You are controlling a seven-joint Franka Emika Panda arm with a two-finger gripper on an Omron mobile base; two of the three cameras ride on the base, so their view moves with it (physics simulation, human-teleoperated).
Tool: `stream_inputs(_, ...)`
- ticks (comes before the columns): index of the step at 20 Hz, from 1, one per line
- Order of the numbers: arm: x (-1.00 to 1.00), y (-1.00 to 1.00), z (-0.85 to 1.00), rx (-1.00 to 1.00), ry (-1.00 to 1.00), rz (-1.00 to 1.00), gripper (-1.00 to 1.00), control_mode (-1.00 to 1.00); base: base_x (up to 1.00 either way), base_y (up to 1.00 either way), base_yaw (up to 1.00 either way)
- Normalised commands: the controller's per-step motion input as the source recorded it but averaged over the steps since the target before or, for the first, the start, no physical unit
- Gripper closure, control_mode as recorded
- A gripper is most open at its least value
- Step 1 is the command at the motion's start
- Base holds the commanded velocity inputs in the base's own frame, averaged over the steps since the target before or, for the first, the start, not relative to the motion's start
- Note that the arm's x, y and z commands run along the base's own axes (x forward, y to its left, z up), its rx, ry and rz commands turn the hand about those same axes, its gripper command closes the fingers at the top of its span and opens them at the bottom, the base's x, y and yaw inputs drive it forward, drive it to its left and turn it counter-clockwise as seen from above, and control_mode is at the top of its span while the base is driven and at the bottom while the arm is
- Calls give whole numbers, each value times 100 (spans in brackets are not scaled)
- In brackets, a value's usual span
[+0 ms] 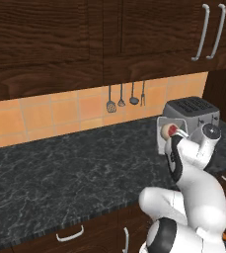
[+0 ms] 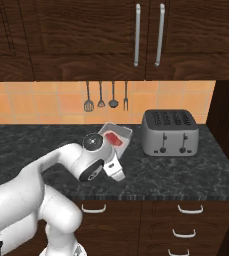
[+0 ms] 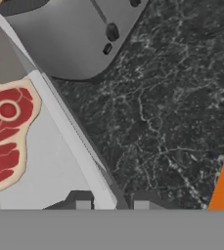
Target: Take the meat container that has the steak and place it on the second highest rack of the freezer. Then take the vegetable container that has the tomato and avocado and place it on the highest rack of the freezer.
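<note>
Grey-walled, your meat container (image 2: 120,137) with the steak (image 3: 3,136) is clamped at its rim by the jaws of the gripper (image 3: 112,204), tilted above the counter (image 2: 196,170) near the toaster (image 2: 169,132).

Toaster (image 2: 169,133) on blk counter (image 2: 26,145), utensils (image 2: 106,102) on wall

Base views: behind the arm, left and right, sharing the surface (image 1: 75,168) and toaster (image 2: 169,132).
Hand view: close, looking down at the surface.
</note>
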Motion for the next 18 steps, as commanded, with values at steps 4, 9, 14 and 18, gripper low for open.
stream_inputs(4,-75,2,96,0,6,0,100,-100,0,0,0)
stream_inputs(9,-86,12,87,0,-1,4,100,-100,0,0,0)
stream_inputs(14,-93,4,100,0,0,3,100,-100,0,0,0)
stream_inputs(18,-100,14,83,0,0,2,100,-100,0,0,0)
